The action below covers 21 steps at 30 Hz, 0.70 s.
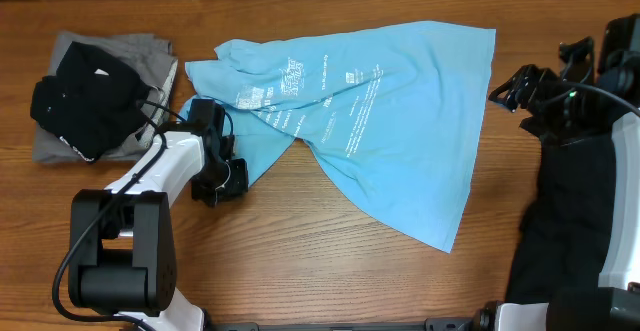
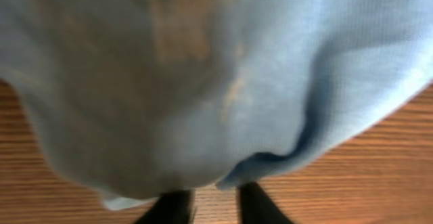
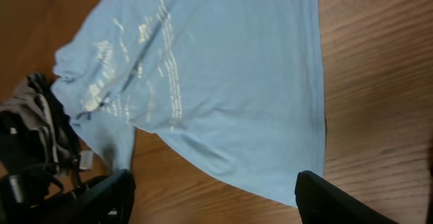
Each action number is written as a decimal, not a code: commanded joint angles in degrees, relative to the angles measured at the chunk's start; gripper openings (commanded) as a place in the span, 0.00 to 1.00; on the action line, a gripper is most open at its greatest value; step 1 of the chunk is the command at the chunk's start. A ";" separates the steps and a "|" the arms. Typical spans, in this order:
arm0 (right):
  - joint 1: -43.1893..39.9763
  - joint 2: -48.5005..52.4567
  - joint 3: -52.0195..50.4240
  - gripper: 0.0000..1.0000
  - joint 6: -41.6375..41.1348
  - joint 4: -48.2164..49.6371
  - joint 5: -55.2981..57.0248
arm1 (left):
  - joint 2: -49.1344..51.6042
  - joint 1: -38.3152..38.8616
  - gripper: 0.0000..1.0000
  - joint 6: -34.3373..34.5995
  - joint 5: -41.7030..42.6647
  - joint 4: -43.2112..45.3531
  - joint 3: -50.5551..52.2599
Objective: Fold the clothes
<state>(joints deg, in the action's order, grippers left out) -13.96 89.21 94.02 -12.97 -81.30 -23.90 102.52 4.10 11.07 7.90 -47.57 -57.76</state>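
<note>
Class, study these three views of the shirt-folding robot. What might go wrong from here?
The left fingers sit at the very hem of the blue shirt; a thin bite may slip out. The left arm works close beside the black shirt, so a pull may drag that pile. The blue shirt lies bunched, so folds may come crooked.

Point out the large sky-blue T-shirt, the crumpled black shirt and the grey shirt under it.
Large sky-blue T-shirt (image 1: 420, 161): overhead view, plain cloth right of the print.
Crumpled black shirt (image 1: 85, 96): overhead view, middle of the bundle.
Grey shirt (image 1: 155, 56): overhead view, exposed upper right corner.
</note>
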 commanded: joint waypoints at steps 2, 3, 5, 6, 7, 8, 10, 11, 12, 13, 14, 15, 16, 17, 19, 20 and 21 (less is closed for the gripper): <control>0.87 -0.15 -5.99 0.80 0.59 1.64 2.38 | 1.25 0.35 0.04 0.96 -2.89 1.07 1.66; 0.87 -0.15 -8.09 0.80 0.57 2.45 2.38 | 1.18 0.31 0.04 0.98 -3.45 0.59 1.46; 0.87 -0.15 -13.11 0.80 -0.37 4.00 2.38 | 0.81 0.09 0.04 0.94 -4.33 -2.29 0.24; 0.87 -0.15 -14.64 0.80 -0.63 4.48 2.36 | 0.63 -0.02 0.04 0.92 -4.72 -3.45 -0.28; 0.87 -0.15 -16.83 0.80 -0.76 5.20 2.36 | 0.11 -0.31 0.04 0.92 -5.79 -5.99 -1.49; 0.87 -0.15 -20.09 0.80 -0.76 6.29 2.38 | -0.37 -0.48 0.04 0.94 -6.91 -8.00 -2.49; 0.87 -0.15 -29.22 0.80 -2.93 9.88 2.21 | -3.30 -1.84 0.04 0.96 -11.19 -16.94 -7.54; 0.87 -0.15 -33.22 0.80 -3.82 11.78 2.16 | -5.44 -2.56 0.04 0.98 -13.53 -20.11 -9.88; 0.87 -0.15 -35.63 0.79 -4.68 12.90 2.19 | -6.62 -3.02 0.04 1.01 -14.53 -21.35 -10.95; 0.87 -0.15 -37.99 0.79 -5.16 13.94 2.16 | -7.76 -3.50 0.04 1.01 -15.26 -22.36 -11.91; 0.87 -0.15 -40.54 0.79 -5.55 14.69 2.16 | -9.60 -4.44 0.04 1.22 -16.31 -23.85 -13.46; 0.87 -0.15 -42.56 0.79 -5.57 15.13 1.92 | -10.75 -5.09 0.04 1.46 -16.98 -24.61 -14.38; 0.87 -0.15 -44.02 0.79 -5.77 15.32 1.77 | -11.96 -5.86 0.04 1.68 -17.40 -25.33 -15.26; 0.90 -0.15 -45.88 0.78 -6.08 15.78 1.70 | -13.27 -6.80 0.04 1.70 -17.38 -25.79 -16.00; 0.87 -0.15 -48.19 0.76 -6.45 16.57 1.73 | -14.95 -8.11 0.04 1.68 -17.38 -26.12 -16.59; 0.87 -0.15 -49.40 0.75 -6.88 17.09 1.73 | -15.93 -8.85 0.04 1.68 -17.33 -26.10 -16.68; 0.87 -0.15 -50.23 0.73 -7.19 17.55 1.73 | -16.55 -9.31 0.04 1.68 -17.31 -26.10 -16.68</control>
<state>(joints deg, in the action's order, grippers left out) -13.34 89.54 46.33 -18.44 -64.79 -22.04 88.88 -3.25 11.90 -7.18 -73.34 -73.17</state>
